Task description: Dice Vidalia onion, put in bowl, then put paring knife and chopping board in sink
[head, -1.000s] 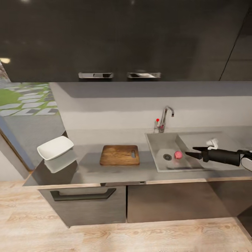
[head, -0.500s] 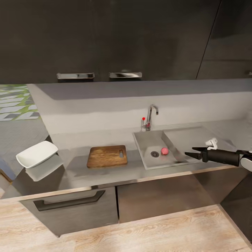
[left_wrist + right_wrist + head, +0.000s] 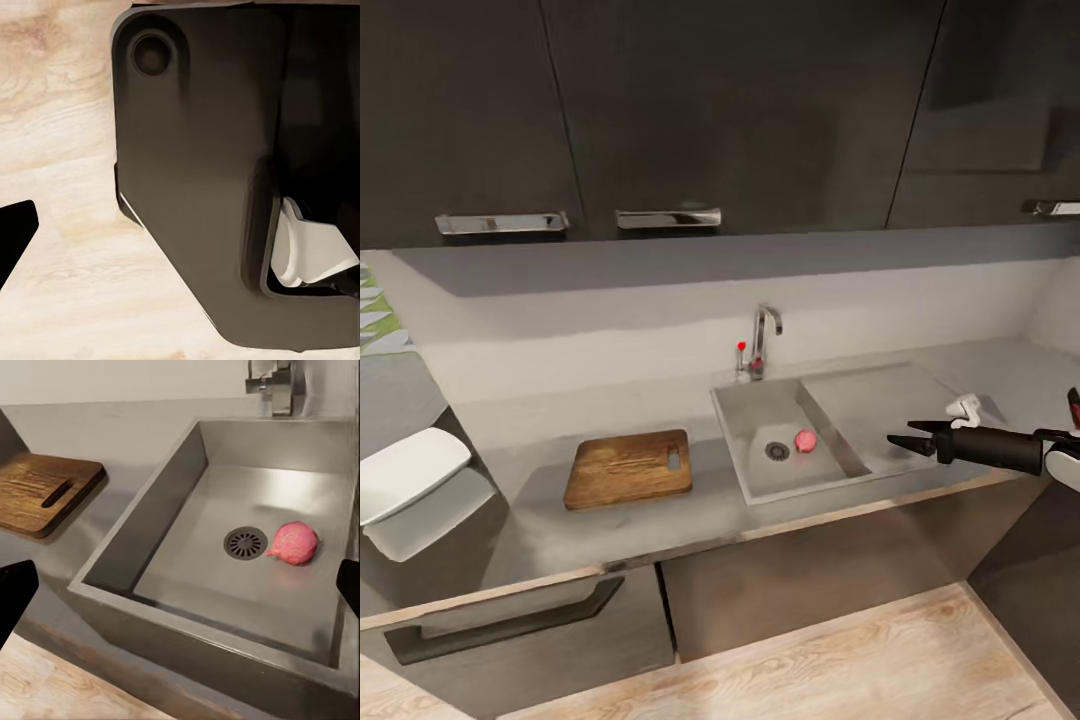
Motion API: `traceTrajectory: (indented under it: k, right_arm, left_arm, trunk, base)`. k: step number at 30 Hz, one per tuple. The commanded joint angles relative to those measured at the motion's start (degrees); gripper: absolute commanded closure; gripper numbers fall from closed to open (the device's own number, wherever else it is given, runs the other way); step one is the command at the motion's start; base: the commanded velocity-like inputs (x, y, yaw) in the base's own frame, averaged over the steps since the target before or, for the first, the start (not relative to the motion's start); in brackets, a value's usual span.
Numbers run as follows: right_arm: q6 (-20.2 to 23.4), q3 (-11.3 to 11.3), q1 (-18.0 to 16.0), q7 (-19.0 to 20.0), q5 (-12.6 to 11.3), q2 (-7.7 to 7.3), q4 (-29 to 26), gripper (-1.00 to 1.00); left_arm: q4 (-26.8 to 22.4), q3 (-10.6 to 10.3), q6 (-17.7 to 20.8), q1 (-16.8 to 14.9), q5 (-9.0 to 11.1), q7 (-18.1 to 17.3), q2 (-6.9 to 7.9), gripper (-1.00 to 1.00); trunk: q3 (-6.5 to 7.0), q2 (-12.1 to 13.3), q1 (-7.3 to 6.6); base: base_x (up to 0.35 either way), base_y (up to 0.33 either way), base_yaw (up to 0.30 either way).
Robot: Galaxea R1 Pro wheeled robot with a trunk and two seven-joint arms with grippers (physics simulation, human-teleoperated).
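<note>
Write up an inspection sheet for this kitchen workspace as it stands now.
Surface: grey countertop, glossy.
Job's things: pink onion in the sink beside the drain; chopping board bare, left of the sink; white bowl at the far left end.
Clutter: none seen on the drainboard.
Tools: right tool open, hovering over the drainboard, apart from the onion; left tool's state unclear, over wood floor.
Cables: nothing seen.
Surroundings: dark upper cabinets, chrome tap.
</note>
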Motion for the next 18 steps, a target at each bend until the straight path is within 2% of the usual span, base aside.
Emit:
traceTrajectory:
  k: [1,12,18]
  right_arm:
    - [0.31,0.27,-0.17,0.08,-0.61,-0.04,0.0,-1.0]
    - [0.29,0.27,-0.17,0.0,-0.61,0.2,0.0,-1.0]
    - [0.23,0.27,-0.17,-0.04,-0.61,0.22,0.0,-1.0]
  left_arm:
    - [-0.01,0.02,-0.15,-0.02,0.04,0.03,-0.01,-1.0]
    - [0.01,-0.06,-0.15,-0.02,0.02,0.03,-0.13,-1.0]
    - [0.01,-0.07,-0.15,-0.01,0.03,0.03,-0.18,-1.0]
  trunk:
    - [-0.12,-0.11,0.07]
    - [-0.12,-0.11,0.07]
    - [-0.12,-0.11,0.07]
  base:
    - [0.284,-0.186,-0.01]
    - [0.286,-0.222,-0.001]
    - [0.122,-0.281,0.0]
